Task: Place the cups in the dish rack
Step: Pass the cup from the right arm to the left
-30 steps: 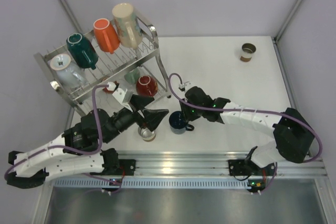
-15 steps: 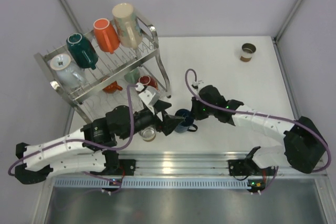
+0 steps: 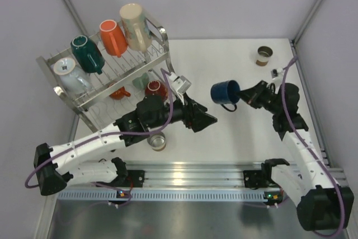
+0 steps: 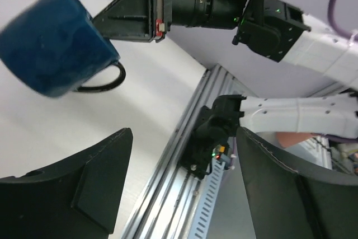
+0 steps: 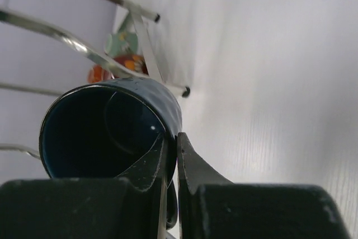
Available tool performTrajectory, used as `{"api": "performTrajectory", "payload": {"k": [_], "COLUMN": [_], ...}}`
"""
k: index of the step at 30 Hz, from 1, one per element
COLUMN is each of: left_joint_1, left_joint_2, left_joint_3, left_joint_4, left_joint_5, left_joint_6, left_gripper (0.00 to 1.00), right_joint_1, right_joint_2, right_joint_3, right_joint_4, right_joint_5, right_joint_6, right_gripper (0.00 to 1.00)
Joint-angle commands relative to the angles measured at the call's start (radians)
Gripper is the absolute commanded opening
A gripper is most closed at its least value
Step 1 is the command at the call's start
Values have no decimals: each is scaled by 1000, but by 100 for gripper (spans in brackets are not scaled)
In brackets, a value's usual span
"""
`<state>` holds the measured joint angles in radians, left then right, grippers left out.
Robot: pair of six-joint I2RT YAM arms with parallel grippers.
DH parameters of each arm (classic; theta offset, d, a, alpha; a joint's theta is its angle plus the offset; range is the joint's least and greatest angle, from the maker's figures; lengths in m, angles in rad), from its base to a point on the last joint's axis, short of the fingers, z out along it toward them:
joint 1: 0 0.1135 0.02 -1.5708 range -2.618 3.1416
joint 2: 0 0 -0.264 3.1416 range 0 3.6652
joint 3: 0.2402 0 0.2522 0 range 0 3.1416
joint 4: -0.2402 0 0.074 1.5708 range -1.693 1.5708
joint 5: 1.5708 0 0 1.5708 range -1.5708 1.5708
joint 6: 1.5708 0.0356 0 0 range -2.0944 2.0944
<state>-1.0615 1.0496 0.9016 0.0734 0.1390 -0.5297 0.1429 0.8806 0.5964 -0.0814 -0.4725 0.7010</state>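
The dish rack (image 3: pixel 106 79) at the far left corner of the tabletop (image 3: pixel 235 60) holds four cups on top — a pale cup (image 3: pixel 70 74), teal cup (image 3: pixel 86 53), orange cup (image 3: pixel 113 37) and beige cup (image 3: pixel 134 26) — with a mint cup (image 3: pixel 142 79) and a red cup (image 3: pixel 155 89) below. Several cups seem left. A glass (image 3: pixel 157 141) stands by the near edge. The left tool (image 3: pixel 206 121) hangs spread and empty. The navy mug (image 3: pixel 225 92) is lifted over the middle, on its side. Its long axis runs left to right, with the mouth toward the right tool (image 3: pixel 243 96) — clenched on its rim. A brown cup (image 3: pixel 264 55) waits at the far right corner.
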Motion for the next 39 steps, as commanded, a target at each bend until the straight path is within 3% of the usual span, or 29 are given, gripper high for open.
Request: {"api": "performTrajectory", "payload": {"k": [1,5,7,13,19,27,39], "left_joint_1": [75,156,156,158,153,106,69], "left_joint_2": [35,93,130,188,271,377,504], "left_joint_3": [14,-9,14,31,51,141,168], "left_joint_4": [250,428,437,485,675,758,992], "left_joint_5": [220,315,317,281,350,347,349], "left_joint_6": [-148,-230,-224,-207,-233,-194,-294], "left_gripper": [79,79,79,79,79,77,63], "right_joint_1": [-193,-272,-273,-273,-272,-264,-250], "right_joint_2": [-66,-75,-84,-129,-166,-200,-242], "right_joint_3": [49,62,46,36,20,-13,-109], "right_joint_4": [259,422,550,690,718,766,830], "right_joint_5": [-248,-339,-353,-345,-322,-325,-276], "right_joint_6": [243,405,518,678,744,816,871], "right_gripper": [0,0,0,0,0,0,0]}}
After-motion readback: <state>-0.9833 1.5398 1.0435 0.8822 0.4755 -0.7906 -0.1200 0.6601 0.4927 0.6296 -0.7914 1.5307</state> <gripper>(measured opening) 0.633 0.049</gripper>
